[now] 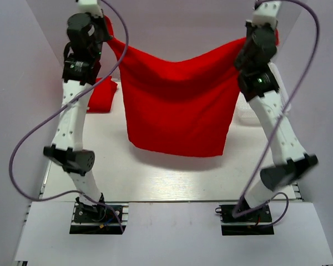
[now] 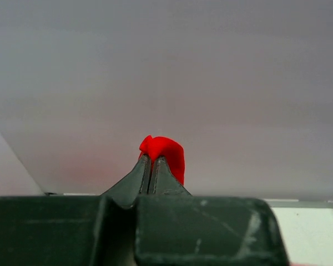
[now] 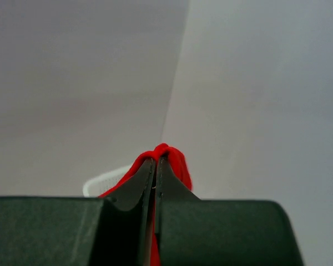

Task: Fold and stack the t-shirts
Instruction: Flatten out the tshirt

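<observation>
Left gripper [image 2: 151,159]: jaws clamped on a bunched corner of the red t-shirt [image 1: 177,111]. Right gripper [image 3: 155,159]: jaws clamped on the opposite corner. The shirt hangs spread between them above the table [image 1: 155,177]. A second shirt [image 1: 102,95], far left, is partly hidden.

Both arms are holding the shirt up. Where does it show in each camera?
Top external: the shirt hangs mid-picture, stretched between both arms.
Left wrist: only a red bunch of shirt, centre, pinched in the left fingers.
Right wrist: a red bunch of shirt, centre, pinched in the right fingers.
Shared landmark: the basket, right of the shirt from above, sits lower left in the right wrist view; it is not in the left wrist view.
</observation>
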Controlling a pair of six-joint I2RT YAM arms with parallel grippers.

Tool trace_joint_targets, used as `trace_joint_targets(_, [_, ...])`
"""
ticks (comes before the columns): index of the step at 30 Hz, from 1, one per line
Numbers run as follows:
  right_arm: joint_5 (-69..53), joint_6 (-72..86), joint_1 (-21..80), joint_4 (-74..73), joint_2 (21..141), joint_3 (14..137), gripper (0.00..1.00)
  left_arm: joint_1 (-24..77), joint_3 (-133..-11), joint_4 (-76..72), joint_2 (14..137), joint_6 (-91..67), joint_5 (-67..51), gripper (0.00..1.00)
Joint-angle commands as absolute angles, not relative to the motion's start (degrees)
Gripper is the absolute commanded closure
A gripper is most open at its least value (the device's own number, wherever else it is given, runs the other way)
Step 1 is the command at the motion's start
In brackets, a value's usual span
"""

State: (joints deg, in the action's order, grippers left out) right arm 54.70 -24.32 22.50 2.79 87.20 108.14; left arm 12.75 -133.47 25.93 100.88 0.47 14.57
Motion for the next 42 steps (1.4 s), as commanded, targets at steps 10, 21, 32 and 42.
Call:
trace_joint_targets(10, [49.04, -26.11, 19.16, 8.09, 93.27, 123.68, 1.0, 9.67, -140.81, 20.21, 105.82, -0.7, 8.53, 1.0])
trace_joint_targets(21, [30.35, 5.15, 18.81, -24.56, 75.15, 84.33, 1.0, 8.62, -97.37, 26.72, 89.4, -5.53, 10.1, 1.0])
trace_joint_targets(32, [20.57, 16.43, 18.89, -39.02, 71.8, 64.08, 1.0, 6.86, -75.68, 30.23, 86.12, -9.05, 11.16, 1.0])
trace_joint_targets(42, [19.78, 19.16, 18.81, -41.22, 76.47, 57.57, 1.0, 5.72, -72.6, 31.63, 88.43, -12.04, 13.7, 1.0])
